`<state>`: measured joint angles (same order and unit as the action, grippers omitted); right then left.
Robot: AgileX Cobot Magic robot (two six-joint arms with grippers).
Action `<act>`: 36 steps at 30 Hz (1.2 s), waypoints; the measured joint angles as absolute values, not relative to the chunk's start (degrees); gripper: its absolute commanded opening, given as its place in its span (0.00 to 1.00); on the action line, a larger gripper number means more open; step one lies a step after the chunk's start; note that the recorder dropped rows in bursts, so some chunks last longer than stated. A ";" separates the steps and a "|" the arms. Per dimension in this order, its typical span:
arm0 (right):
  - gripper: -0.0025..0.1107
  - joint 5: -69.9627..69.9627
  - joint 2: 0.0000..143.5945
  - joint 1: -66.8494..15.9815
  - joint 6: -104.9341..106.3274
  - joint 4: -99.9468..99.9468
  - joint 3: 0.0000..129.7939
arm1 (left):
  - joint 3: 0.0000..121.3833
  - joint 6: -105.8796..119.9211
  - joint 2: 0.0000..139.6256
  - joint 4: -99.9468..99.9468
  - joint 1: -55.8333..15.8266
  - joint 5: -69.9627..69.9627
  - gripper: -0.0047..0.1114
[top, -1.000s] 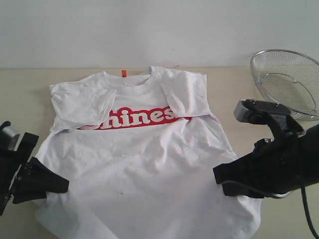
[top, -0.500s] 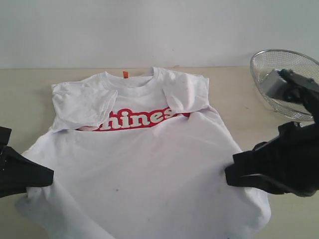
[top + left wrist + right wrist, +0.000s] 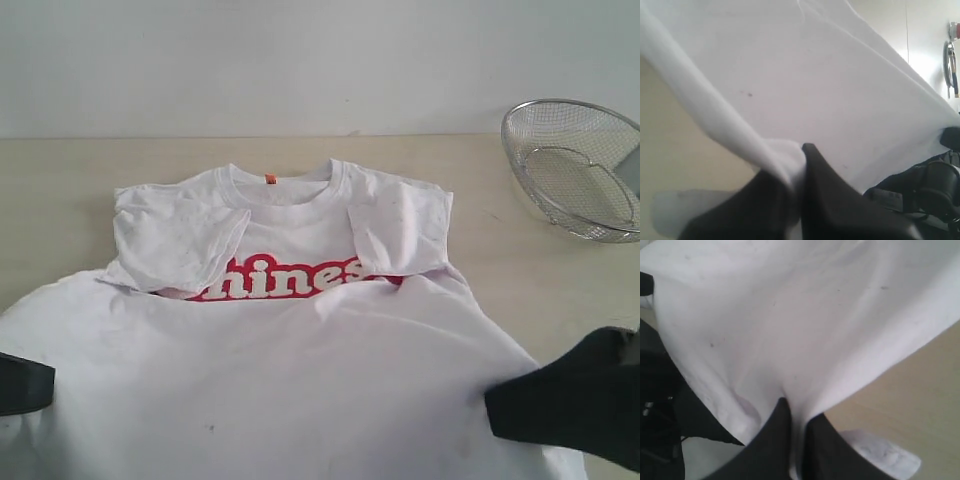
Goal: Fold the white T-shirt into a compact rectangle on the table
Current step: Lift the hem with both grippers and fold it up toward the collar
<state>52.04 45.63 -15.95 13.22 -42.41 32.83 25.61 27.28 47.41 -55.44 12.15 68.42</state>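
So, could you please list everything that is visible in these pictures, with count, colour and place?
T-shirt: one, white with a red banner, lying on the table, both sleeves folded inward, near edge held up.
Tag: one, orange, inside the T-shirt's collar.
Table: one, pale beige, under the T-shirt.
Basket: one, silver wire mesh, on the table at far right, apart from the T-shirt.
Wall: one, white, behind the table.
Left pincer: one, black, shut on the T-shirt's near edge, left side.
Right pincer: one, black, shut on the T-shirt's near edge, right side.
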 measured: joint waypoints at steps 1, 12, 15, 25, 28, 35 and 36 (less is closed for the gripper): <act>0.02 52.65 45.02 -15.95 12.83 -42.41 32.83 | 25.61 26.34 45.71 -55.23 12.15 68.79 0.08; 0.02 60.84 35.07 -15.95 6.57 -40.39 32.83 | 25.51 21.65 39.42 -54.50 10.95 69.62 0.08; 0.02 61.07 34.48 -15.95 5.46 -39.09 32.83 | 25.51 21.54 38.85 -53.92 10.16 69.76 0.08; 0.02 55.45 41.77 -15.95 6.86 -35.92 32.83 | 25.51 22.75 43.33 -53.30 10.03 64.54 0.08; 0.02 51.99 47.21 -15.95 8.78 -35.81 32.83 | 25.51 25.87 48.27 -54.12 10.03 61.29 0.08; 0.02 43.06 57.21 -15.95 12.15 -35.81 32.83 | 29.61 32.90 61.18 -56.66 10.03 54.98 0.08; 0.02 42.17 58.35 -15.95 12.48 -35.81 32.83 | 30.72 33.15 62.44 -56.76 10.03 54.67 0.08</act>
